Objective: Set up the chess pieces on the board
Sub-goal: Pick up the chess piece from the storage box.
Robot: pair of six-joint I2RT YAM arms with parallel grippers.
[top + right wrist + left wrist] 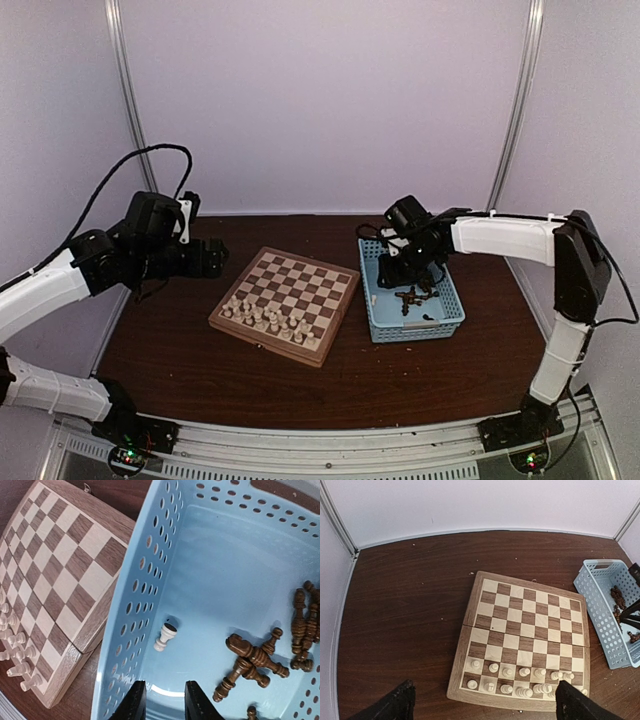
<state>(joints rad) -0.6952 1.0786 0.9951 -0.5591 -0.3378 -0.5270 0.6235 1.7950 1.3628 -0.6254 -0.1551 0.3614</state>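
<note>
The dark wooden desk (200,370) carries everything, with the two arms reaching in from its near edge. The board (312,283) lies near the middle of the desk, turned at an angle to the edge, and most of its checkered squares are bare. The light-blue perforated basket (420,330) sits just beside the board's right side, with a narrow strip of desk between them.

The left pincer (484,690) hangs at the left of the board, high above the desk. Its two dark fingers (395,705) are spread wide with nothing between them.

The right pincer (165,700) hovers over the inside of the basket. Its fingers (135,702) stand close together with only a narrow gap, and nothing is in that gap.

The cream chess pieces (520,680) stand in two rows along the board's near edge. A few of them crowd together toward the right end. The dark chess pieces (255,660) lie tumbled in a loose heap on the basket floor, crossing over one another. One small cream pawn (165,636) lies on its side on the basket floor, apart from the dark heap and just ahead of the right pincer's fingertips.
</note>
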